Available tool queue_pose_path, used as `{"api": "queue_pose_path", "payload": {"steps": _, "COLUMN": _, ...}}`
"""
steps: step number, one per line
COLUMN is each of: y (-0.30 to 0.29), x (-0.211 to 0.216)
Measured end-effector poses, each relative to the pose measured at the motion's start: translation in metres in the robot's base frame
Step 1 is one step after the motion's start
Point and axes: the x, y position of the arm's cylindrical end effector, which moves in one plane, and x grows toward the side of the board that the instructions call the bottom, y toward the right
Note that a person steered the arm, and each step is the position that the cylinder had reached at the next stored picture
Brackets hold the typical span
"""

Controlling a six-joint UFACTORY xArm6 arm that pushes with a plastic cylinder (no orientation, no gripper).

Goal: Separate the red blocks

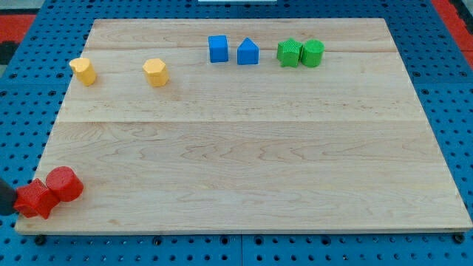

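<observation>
Wooden board (244,148) on a blue perforated base, read from left to right.

At the far left edge of the view, near corner, a dark form (6,198) stands against the leftmost red block; it is probably the rod, but my tip cannot be made out with certainty, as it is cut off by the frame edge and partly hidden by the block. The arm carries no claw, so there is no open or closed state to report; nothing is gripped.

The task's own things lie in the near left corner of the board. The red star-like block (34,199) sits at the very corner, and the red cylinder (64,183) lies just to its right and slightly farther; the two are touching. Judged from this, the separation is not yet done: the pair forms a single cluster, and all of the task remains.

Along the far side of the board, well apart from the red pair: a yellow block (83,71) at far left, then a second yellow block (156,72) to its right, with a clear gap between them. Next come a blue cube (217,49) and a blue house-shaped block (248,52), close but apart. Farthest right are a green star-like block (289,52) and a green cylinder (312,53), touching or nearly so.

To finish, one red block would need pushing away from the other, most easily rightward along the near edge.
</observation>
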Motion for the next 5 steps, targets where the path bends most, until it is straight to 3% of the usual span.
{"api": "queue_pose_path", "payload": {"steps": 1, "y": 0.066, "x": 0.0}}
{"api": "queue_pose_path", "payload": {"steps": 5, "y": 0.202, "x": -0.049}}
